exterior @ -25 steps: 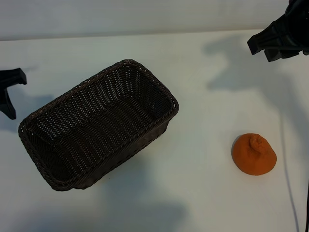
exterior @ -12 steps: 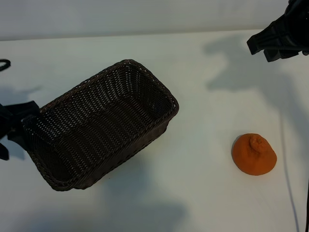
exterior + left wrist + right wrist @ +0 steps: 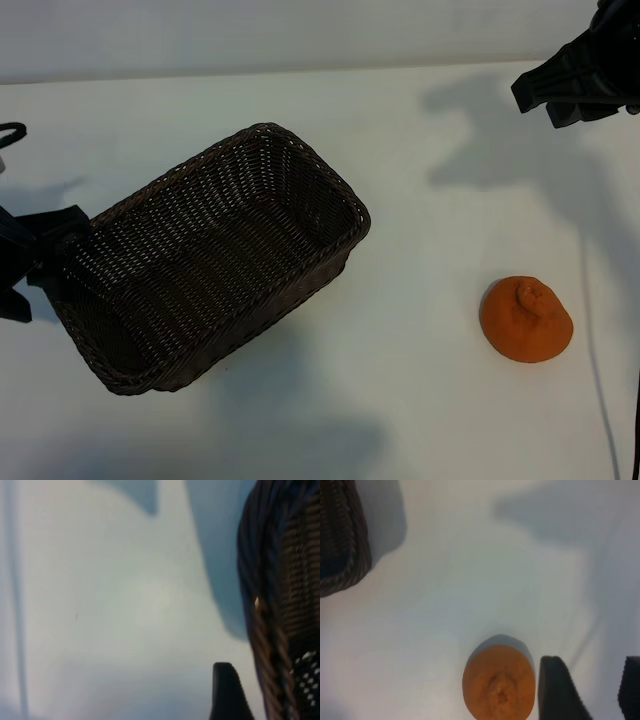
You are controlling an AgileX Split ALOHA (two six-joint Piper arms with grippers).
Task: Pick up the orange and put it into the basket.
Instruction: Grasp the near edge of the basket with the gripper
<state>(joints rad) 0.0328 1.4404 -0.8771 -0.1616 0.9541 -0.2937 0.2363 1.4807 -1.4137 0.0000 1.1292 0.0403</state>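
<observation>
The orange (image 3: 526,320) lies on the white table at the right, stem bump up, well apart from the basket (image 3: 215,255), which stands empty and at a slant left of centre. My right gripper (image 3: 548,100) hangs open above the table's far right corner, away from the orange. In the right wrist view the orange (image 3: 499,684) lies just beside one finger (image 3: 555,690), outside the empty gap of the gripper (image 3: 592,690). My left gripper (image 3: 40,265) is open at the basket's left end. In the left wrist view one finger (image 3: 227,695) stands close to the woven rim (image 3: 267,630).
The white table (image 3: 420,200) spreads between basket and orange. A thin cable (image 3: 598,380) runs along the right edge. A black loop of the left arm's gear (image 3: 10,131) shows at the left edge.
My left gripper has come in from the far left edge toward the basket's left end, then barely shifted. The basket, the orange and the right arm have stayed put.
</observation>
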